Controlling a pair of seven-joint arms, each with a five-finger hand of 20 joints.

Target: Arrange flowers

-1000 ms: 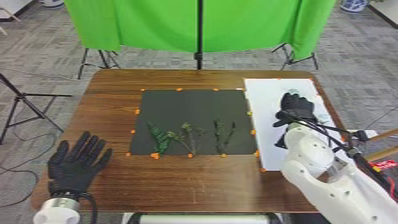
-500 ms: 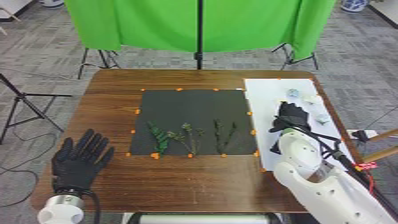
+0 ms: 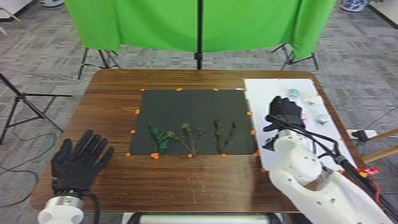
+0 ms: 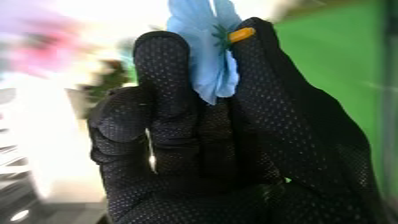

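Black right robot hand nearer mat

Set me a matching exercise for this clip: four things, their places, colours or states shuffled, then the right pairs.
Things:
1. blue flower
2. green stems
3. left hand
4. sheet along the right side

Descriptions:
A. white
B. open, fingers straight
C. held by the right hand
D. lying on the dark sheet

Pairs: 1-C, 2-D, 3-B, 4-A

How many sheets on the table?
2: a black sheet mid-table, green sprigs on it, and a white sheet near the right edge, partly hidden by the right hand.
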